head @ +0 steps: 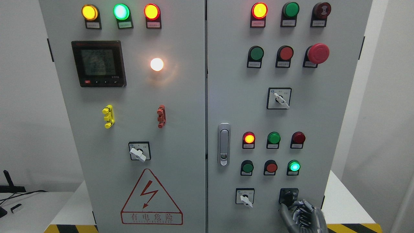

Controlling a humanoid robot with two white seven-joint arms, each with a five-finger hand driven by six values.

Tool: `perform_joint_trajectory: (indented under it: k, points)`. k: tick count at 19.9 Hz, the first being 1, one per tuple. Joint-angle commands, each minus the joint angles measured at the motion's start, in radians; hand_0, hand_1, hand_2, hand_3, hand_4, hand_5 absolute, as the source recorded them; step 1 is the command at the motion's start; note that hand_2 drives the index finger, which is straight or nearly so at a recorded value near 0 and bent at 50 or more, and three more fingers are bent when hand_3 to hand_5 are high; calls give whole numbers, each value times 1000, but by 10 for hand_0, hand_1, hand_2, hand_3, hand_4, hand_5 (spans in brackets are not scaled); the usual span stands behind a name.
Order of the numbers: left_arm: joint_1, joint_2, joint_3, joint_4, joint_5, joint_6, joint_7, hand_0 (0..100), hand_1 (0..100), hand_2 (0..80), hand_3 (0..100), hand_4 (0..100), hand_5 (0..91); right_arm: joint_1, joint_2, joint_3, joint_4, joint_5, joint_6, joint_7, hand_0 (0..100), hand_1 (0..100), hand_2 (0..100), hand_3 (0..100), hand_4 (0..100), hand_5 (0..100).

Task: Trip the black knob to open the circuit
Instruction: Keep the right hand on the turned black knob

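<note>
An electrical test lab: grey control cabinet (181,97) with indicator lamps (121,12), meter (98,63), shock-warning sign (151,199).

Right hand (299,213), grey metal with jointed fingers, enters at bottom edge right of centre. Fingers (285,212) raised upward, partly curled, fingertips close together.

cabinet (181,97): light grey | warning triangle (151,199): red outline, red bolt | floor tape (69,228): yellow-black stripes | knob (288,195): black

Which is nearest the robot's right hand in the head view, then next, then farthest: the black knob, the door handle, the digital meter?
From the right hand:
1. Black knob, right door, at its fingertips.
2. Door handle, right door's left edge.
3. Digital meter, upper left door.
</note>
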Motion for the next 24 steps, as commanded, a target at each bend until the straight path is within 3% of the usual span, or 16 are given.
perform_joint_trajectory:
  k: [1,24]
  points:
    - [0,1,0,0,5,0,0,120,389,0,0,0,0,0,0,-24,0,0,-2,-2,396,699,532,934,1000,1000]
    - [0,0,0,0,5,0,0,120,389,0,0,0,0,3,-9,-41,11,15,-7,-2,394,690,504,918,997,1000]
